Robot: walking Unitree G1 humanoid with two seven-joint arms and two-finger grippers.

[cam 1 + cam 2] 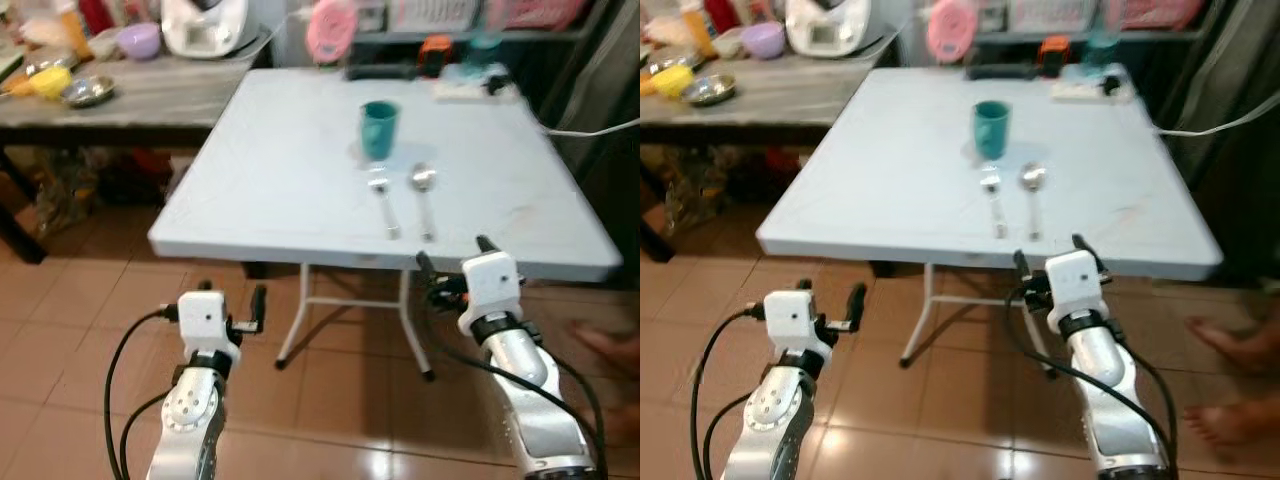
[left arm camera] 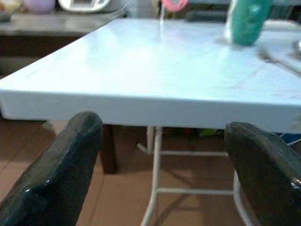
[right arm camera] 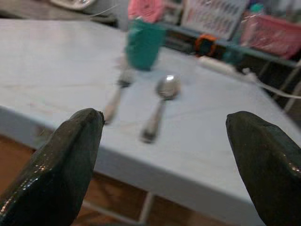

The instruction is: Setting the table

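Note:
A pale blue folding table (image 1: 280,170) stands in front of me. On it a teal cup (image 1: 379,128) stands upright, with a metal fork (image 1: 383,205) and a metal spoon (image 1: 424,195) lying side by side just in front of it. My right gripper (image 1: 455,255) is open and empty, held at the table's front edge, just short of the cutlery. My left gripper (image 1: 232,298) is open and empty too, lower down, below and in front of the table's near left corner. The right wrist view shows the cup (image 3: 143,44), fork (image 3: 115,96) and spoon (image 3: 160,106) ahead.
A wooden side table (image 1: 120,105) at the left carries a steel bowl (image 1: 88,91), a purple bowl (image 1: 138,40) and a white appliance (image 1: 205,25). A power strip (image 1: 470,88) lies at the table's far edge. A person's bare feet (image 1: 1230,340) rest on the tiled floor at right.

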